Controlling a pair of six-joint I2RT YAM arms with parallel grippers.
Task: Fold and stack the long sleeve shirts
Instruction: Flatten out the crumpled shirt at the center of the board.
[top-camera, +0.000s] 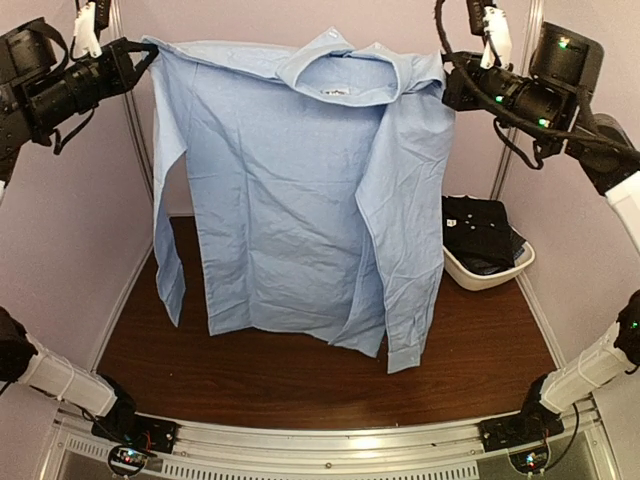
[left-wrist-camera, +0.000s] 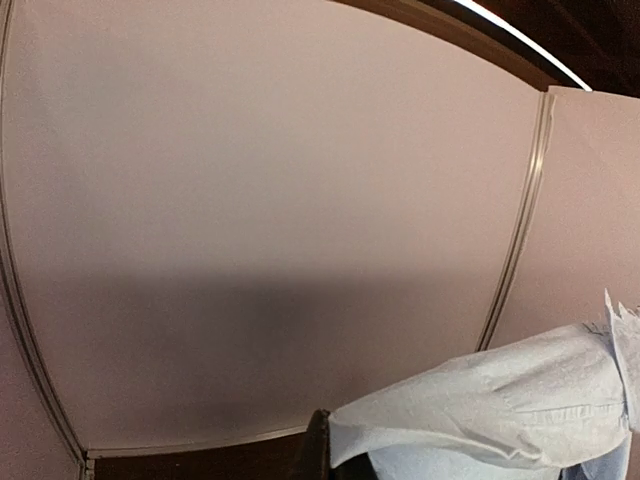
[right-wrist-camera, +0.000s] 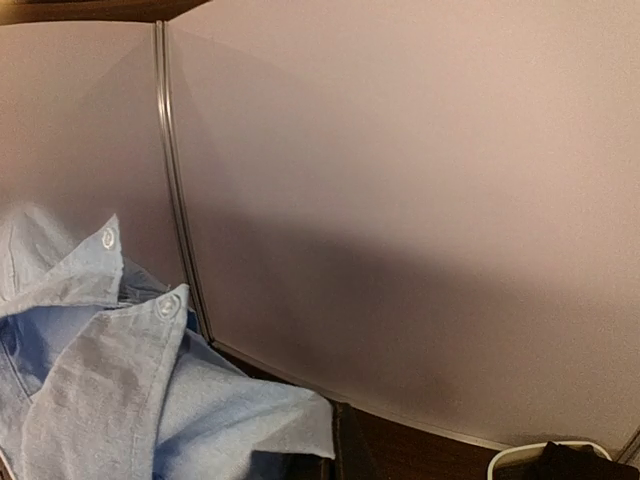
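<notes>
Suspended by both shoulders above the dark wooden table (top-camera: 300, 390), with left gripper (top-camera: 146, 50) and right gripper (top-camera: 447, 74) each clamped shut on the plain light blue collared cloth long sleeve shirt (top-camera: 290, 200), likely to let sleeves and body drape straight before laying flat to fold

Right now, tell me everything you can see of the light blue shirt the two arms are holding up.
The light blue shirt is soft, wrinkled cloth, held up spread wide by its shoulders: the left gripper is shut on one shoulder, the right gripper on the other. Its collar flops forward at the top, showing a small label. The body hangs flat, a long sleeve dangling down each side. It hangs over the dark wooden table; whether it touches is unclear.
</notes>
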